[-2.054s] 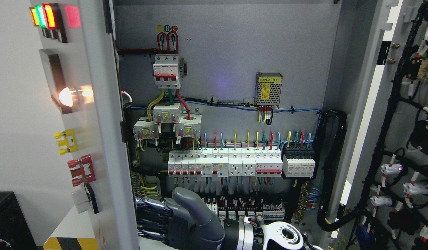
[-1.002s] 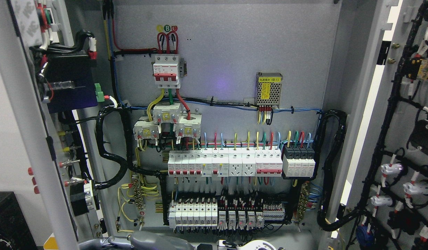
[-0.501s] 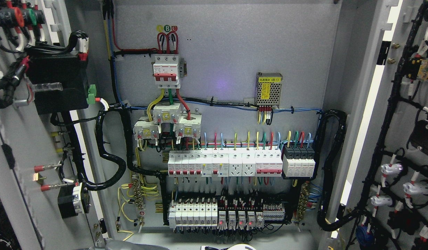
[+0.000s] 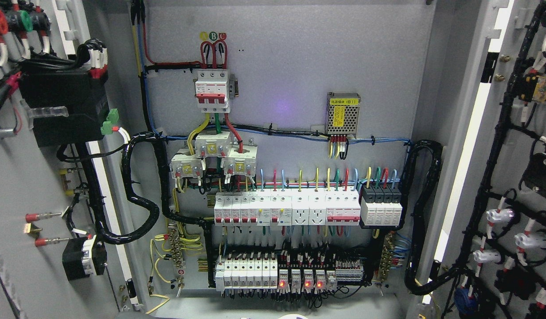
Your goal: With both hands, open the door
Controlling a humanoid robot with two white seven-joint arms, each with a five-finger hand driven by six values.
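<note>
The cabinet's left door (image 4: 20, 177) stands swung wide open at the picture's left, its inner face toward me with a black box (image 4: 62, 113), wires and lamp backs on it. The right door (image 4: 481, 146) is open too, at the far right, and carries a black wiring loom (image 4: 499, 146). Between them the grey back panel (image 4: 290, 66) shows in full. Neither hand is visible. Only a thin white sliver (image 4: 295, 316) of the robot's arm shows at the bottom edge, near the middle.
Inside are a red-and-white main breaker (image 4: 213, 91), a row of white breakers (image 4: 286, 208), a mesh power supply (image 4: 342, 113) and a lower terminal row (image 4: 273, 272) with red lights. A thick black conduit (image 4: 142, 208) loops from the left door into the cabinet.
The left door has swung from nearly edge-on to wide open leftward. The grey hand that was pushing it has dropped below the bottom edge.
</note>
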